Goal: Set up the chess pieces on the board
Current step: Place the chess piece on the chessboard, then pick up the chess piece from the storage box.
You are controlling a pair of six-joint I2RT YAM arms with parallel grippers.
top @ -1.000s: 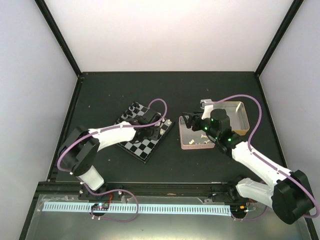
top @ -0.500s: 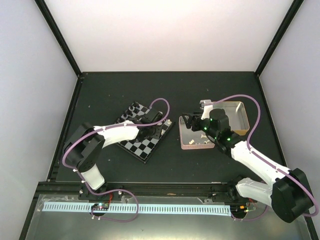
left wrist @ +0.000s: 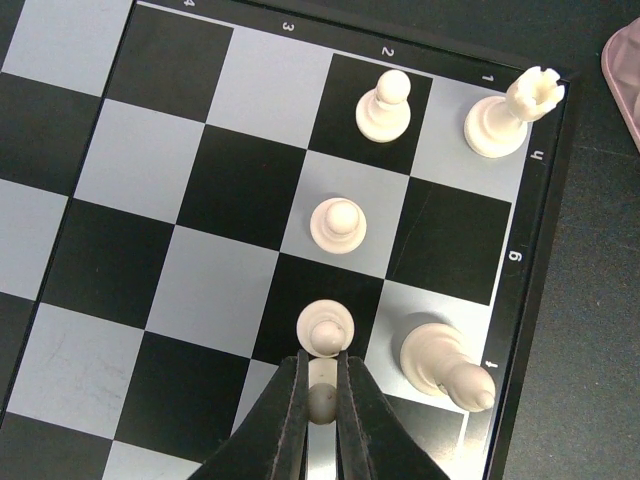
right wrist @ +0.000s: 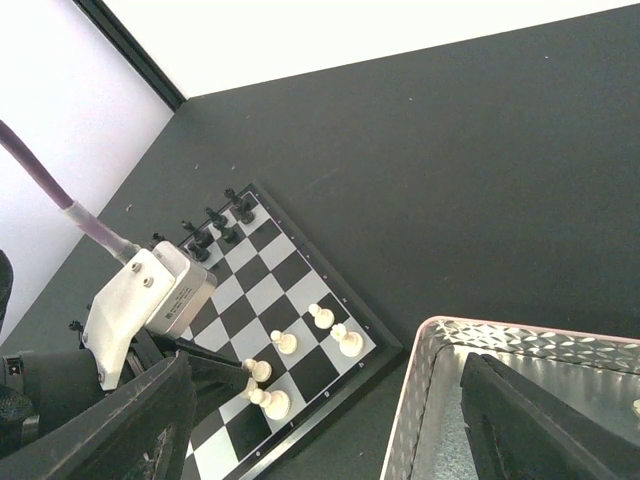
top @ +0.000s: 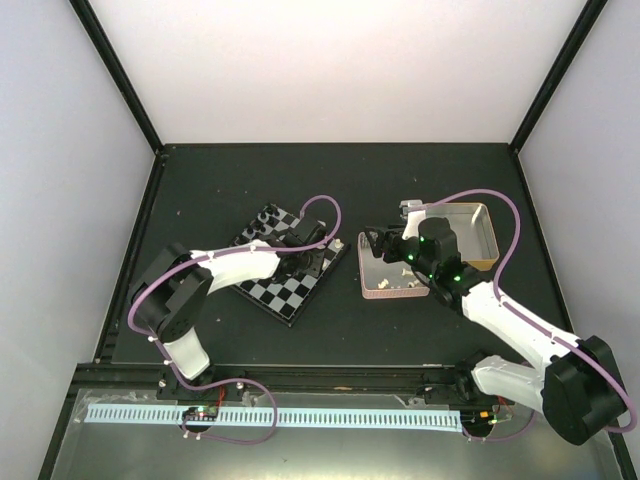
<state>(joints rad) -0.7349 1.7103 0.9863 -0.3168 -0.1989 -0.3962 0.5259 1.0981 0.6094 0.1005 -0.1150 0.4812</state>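
The board [left wrist: 180,190] fills the left wrist view, its black edge at the right. Cream-white chess pieces stand near that edge: a rook [left wrist: 508,112], a bishop [left wrist: 445,360] and three pawns [left wrist: 338,223]. My left gripper [left wrist: 321,365] is shut on another cream pawn [left wrist: 322,400], over a grey square just behind the nearest standing pawn [left wrist: 325,328]. From above, the left gripper [top: 318,262] is over the board's [top: 283,292] right corner. My right gripper [top: 378,243] hangs open with nothing in it over the left end of the pink tin [top: 385,293].
Tiny black figures [top: 268,215] line the board's far side. Loose cream pieces [top: 405,283] lie in the pink tin, and a gold tin [top: 488,232] stands against it on the right. The right wrist view shows the pink tin's rim [right wrist: 430,340] beside the board [right wrist: 262,295].
The left arm has shifted a little, its elbow swinging right, with the gripper still shut on the pawn over the board's right corner. The right arm has not moved.
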